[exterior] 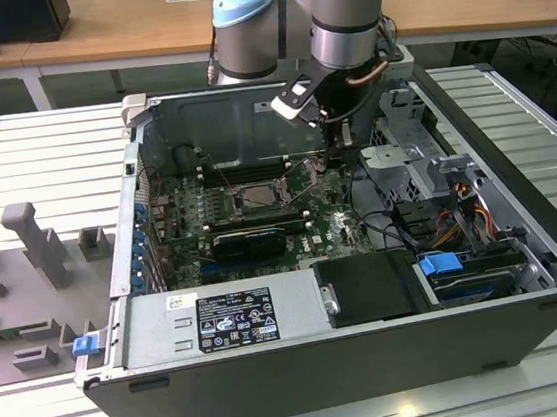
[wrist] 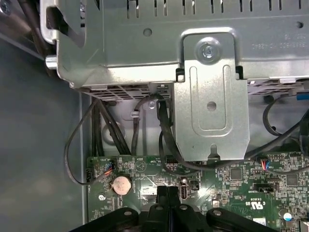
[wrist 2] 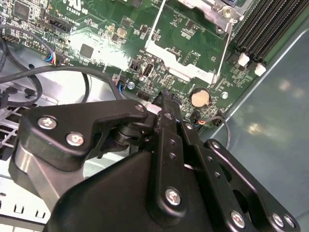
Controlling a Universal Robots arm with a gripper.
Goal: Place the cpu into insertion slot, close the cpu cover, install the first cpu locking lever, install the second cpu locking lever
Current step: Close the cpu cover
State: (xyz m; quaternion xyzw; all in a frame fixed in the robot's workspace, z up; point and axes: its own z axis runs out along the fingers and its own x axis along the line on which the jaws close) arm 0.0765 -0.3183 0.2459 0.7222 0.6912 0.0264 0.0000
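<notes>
Deep inside the computer case (exterior: 378, 370), the gripper (wrist 2: 164, 100) hovered near the insertion slot (exterior: 257, 199), jaws pinched shut on nothing visible; work there likely demanded a slow, square approach clear of the cables (wrist: 163, 126).

Single arm (exterior: 346, 20) hanging near-vertical, wrist pointing gripper (exterior: 335, 140) straight downward. In second wrist view, black fingers (wrist 2: 169, 125) pressing flat together, tips meeting, holding nothing visible between them.

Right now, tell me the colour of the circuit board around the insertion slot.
The circuit board is green, shown best in the second wrist view.
</notes>
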